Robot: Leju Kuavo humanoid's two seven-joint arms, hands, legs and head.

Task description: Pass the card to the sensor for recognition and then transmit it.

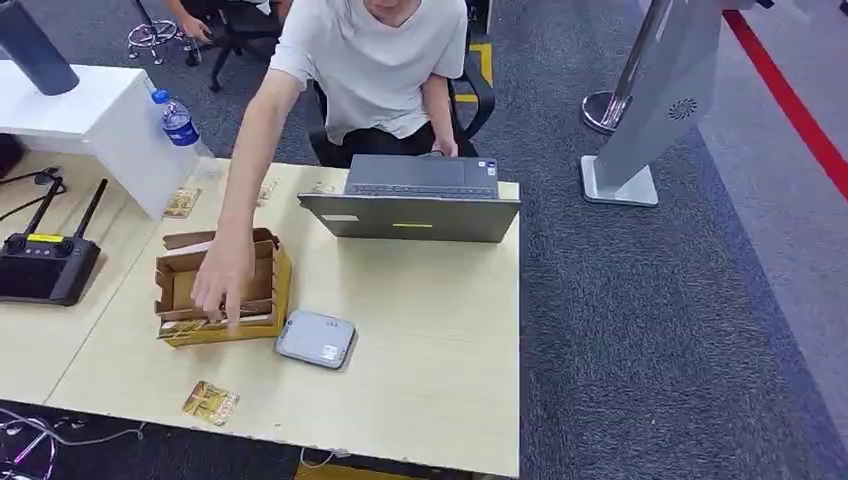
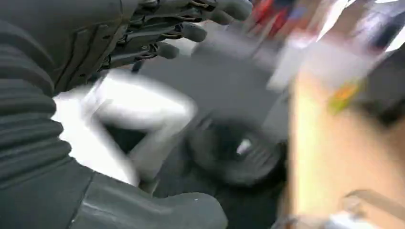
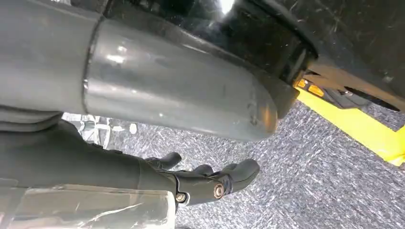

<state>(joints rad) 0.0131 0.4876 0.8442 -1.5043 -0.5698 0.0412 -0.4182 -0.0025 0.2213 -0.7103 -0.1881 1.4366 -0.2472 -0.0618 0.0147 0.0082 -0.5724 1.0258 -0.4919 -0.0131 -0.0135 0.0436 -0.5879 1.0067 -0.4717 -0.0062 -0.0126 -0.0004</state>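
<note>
A pale wooden table stands on grey carpet. At its far side sits a person in a white shirt, reaching one arm across so that the person's hand rests in an open cardboard box at the table's left middle. An open grey laptop sits at the far edge in front of the person. Just right of the box, touching or nearly so, lies the flat grey sensor. A black remote with two antennas lies well to the left. One gold card lies near the table's near edge, in front of the box.

The left hand is blurred, its fingers apart around nothing. The right hand hangs over the carpet, fingers loosely spread, empty.
</note>
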